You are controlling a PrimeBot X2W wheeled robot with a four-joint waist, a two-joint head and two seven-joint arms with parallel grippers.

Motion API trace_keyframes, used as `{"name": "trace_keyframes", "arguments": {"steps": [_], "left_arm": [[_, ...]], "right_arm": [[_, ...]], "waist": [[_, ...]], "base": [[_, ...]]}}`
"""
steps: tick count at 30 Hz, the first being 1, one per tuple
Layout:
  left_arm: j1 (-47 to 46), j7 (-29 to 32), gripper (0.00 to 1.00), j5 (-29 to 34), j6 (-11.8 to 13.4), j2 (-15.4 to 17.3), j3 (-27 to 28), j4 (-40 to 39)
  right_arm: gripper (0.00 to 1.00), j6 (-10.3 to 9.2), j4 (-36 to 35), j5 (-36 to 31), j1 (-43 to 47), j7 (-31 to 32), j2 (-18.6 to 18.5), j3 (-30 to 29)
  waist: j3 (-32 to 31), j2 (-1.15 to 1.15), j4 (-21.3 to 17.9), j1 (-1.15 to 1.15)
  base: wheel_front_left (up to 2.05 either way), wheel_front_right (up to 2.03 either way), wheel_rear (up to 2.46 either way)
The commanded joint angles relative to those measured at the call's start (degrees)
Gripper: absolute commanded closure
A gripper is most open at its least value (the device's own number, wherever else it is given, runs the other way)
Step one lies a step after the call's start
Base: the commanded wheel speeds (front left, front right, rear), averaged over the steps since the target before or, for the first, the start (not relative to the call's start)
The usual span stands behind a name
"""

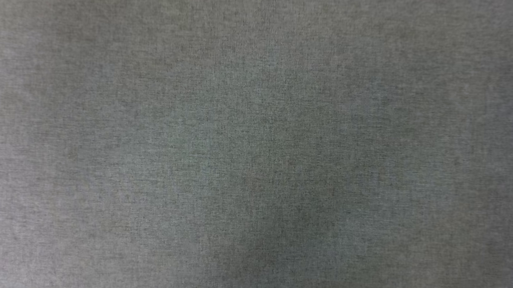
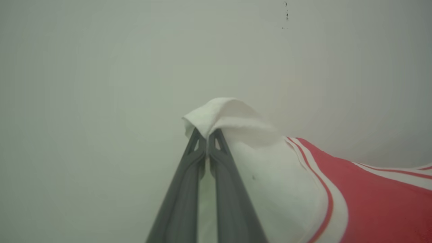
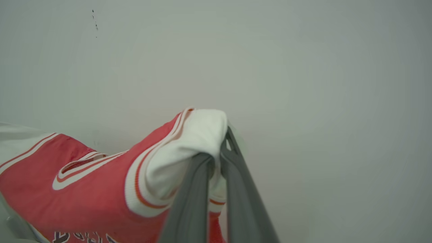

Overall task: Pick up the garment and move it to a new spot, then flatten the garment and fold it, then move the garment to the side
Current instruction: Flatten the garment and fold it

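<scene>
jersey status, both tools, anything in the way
Left tool shut on the jersey at a white sleeve. Right tool shut on its other sleeve. The jersey spans between them. No obstacle seen; pale plain backdrop.

On my left wrist feed I see the garment [image 2: 371, 202] as red cloth with a white sleeve and red-and-white striped trim. The sleeve's edge is pinched in the left gripper [image 2: 207, 135]. My right wrist feed shows its striped V-neck, dark lettering low on the front, and the other white sleeve clamped in the right gripper [image 3: 220, 152]
</scene>
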Motion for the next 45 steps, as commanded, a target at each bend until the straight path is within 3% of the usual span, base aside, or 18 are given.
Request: {"name": "trace_keyframes", "arguments": {"steps": [1,13,23,34,45], "left_arm": [[0.73,-0.76,1.00,-0.22,-0.34,-0.61,-0.18,1.25],[8.44,-4.47,1.00,-2.51,-4.16,-5.33,-1.12,13.87],[26.56,-5.36,1.00,-7.12,-7.25,-8.74,1.01,20.09],[56.17,-5.29,1.00,-5.60,-7.02,-8.29,7.94,3.83],[82.66,-4.62,1.00,-2.57,-3.52,-9.37,9.83,-14.05]], "right_arm": [[1.00,-0.04,1.79,0.85,-0.41,-0.85,-0.28,1.03],[1.00,-0.03,15.96,5.59,5.73,-4.64,0.01,10.02],[1.00,-0.04,20.56,12.70,24.67,-5.41,-0.42,18.71],[1.00,-0.04,14.42,19.94,47.67,-7.29,-4.59,25.92],[1.00,-0.04,3.35,22.65,69.82,-9.51,-10.22,24.12]], "waist": [[1.41,0.00,0.23,-0.01],[0.32,0.00,0.61,-0.01],[-12.05,0.00,0.98,-0.01],[-26.09,0.00,1.33,-0.01],[-33.42,0.00,3.29,-0.01]], "base": [[0.00,0.00,0.00],[0.00,0.00,0.00],[0.00,0.00,0.00],[0.00,0.00,0.00],[0.00,0.00,0.00]]}}
